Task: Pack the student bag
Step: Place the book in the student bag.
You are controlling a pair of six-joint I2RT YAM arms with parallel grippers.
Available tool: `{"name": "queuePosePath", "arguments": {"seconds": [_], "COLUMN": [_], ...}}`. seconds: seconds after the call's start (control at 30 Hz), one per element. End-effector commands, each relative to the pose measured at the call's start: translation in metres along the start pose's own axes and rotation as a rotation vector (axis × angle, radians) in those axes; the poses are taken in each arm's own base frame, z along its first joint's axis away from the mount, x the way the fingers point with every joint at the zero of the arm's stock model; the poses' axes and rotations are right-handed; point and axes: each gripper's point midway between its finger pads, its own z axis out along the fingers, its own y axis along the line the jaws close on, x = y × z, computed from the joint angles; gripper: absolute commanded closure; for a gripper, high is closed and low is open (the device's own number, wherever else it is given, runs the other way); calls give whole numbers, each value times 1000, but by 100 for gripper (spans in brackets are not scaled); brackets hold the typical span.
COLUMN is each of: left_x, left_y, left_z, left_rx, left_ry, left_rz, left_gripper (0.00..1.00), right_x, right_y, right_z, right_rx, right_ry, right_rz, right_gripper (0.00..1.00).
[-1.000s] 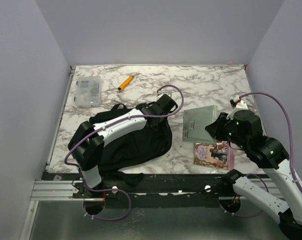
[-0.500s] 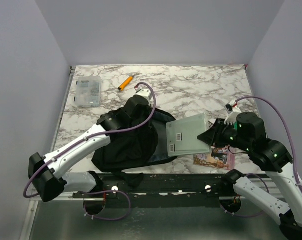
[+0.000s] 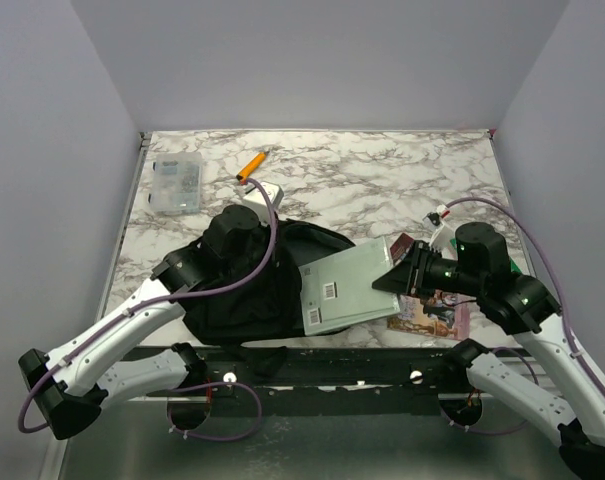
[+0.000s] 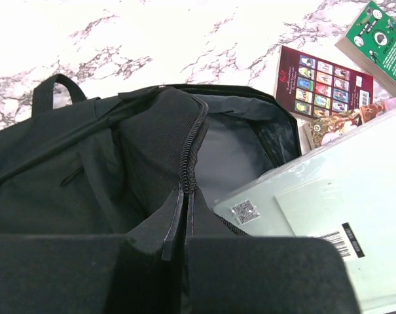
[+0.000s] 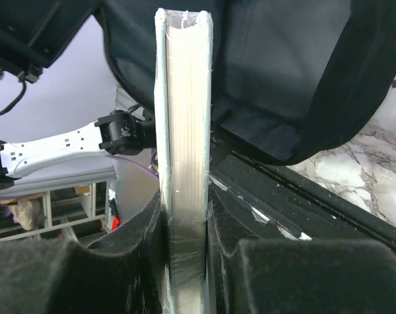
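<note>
**Book at the bag's mouth**

The bag (image 3: 232, 290) lies on the near left of the table (image 3: 382, 180), its mouth open toward the right. The left gripper (image 4: 184, 239) is clenched on the fabric edge beside the zip. The right gripper (image 3: 397, 278) grasps a pale wrapped book (image 3: 342, 290) by one edge, with the book's far corner over the opening. A clear box (image 3: 175, 183) and an orange pen (image 3: 250, 166) lie behind the bag.

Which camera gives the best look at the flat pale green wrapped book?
The top external view: the flat pale green wrapped book shows nearly its whole face. Left wrist catches only one end; right wrist sees it edge-on.
</note>
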Motion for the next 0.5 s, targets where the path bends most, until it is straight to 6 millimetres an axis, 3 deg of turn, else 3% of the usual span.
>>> {"name": "queuePosePath", "arguments": {"seconds": [0.0,0.13,0.47], "left_x": [-34,-41,-78], "left_y": [-9,-14,-11], "left_z": [-16,-27,-65], "left_rx": [66,107,102], "left_ry": [-134,-164,-306], "left_rz": [45,73,63], "left_gripper": [100,100,100], "right_x": [-14,-25,-35], "right_y": [42,20,34], "right_z": [-4,8,60], "right_rx": [-205,-85,-296], "right_ry": [-55,-104,-63], "right_rz": [12,67,177], "right_gripper": [99,100,99]}}
